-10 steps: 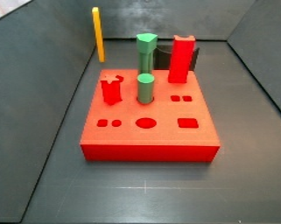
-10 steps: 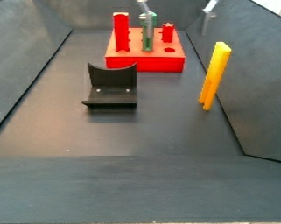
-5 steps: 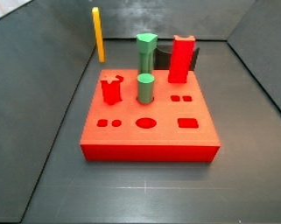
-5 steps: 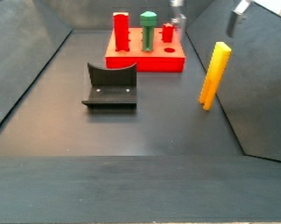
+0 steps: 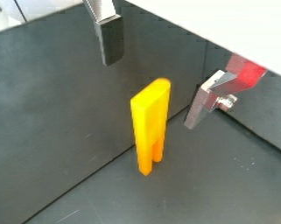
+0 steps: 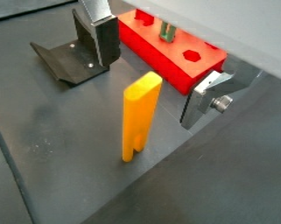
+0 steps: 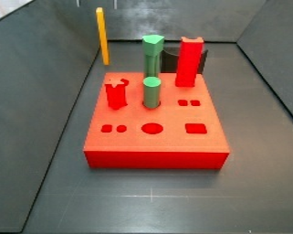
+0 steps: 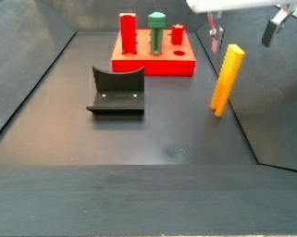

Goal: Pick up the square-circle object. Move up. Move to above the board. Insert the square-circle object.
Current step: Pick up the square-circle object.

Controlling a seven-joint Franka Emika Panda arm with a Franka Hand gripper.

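Since the earlier frames the gripper (image 8: 242,32) is shifting from over the far end of the board toward the bar, and its fingers are now hanging spread apart just above the bar's top, holding nothing.

Going left to right in a side view, the fixture (image 8: 117,91) is standing alone on the grey floor (image 8: 126,139), the board (image 8: 154,57) is lying behind it, and the square-circle object (image 8: 225,81) is standing upright by the side wall, well apart from the board. One such yellow-orange bar is showing. On the board, two green pegs, the taller (image 7: 152,57) and the shorter (image 7: 151,93), are standing with one tall red post (image 7: 189,62) and one short red notched piece (image 7: 116,94).

In both wrist views two silver fingers (image 5: 106,32) (image 6: 209,96) are flanking the bar (image 6: 139,115) without touching it. The gripper's body is being cut off by the frame edge in every view that shows it, and the bar's small round hole cannot be made out.
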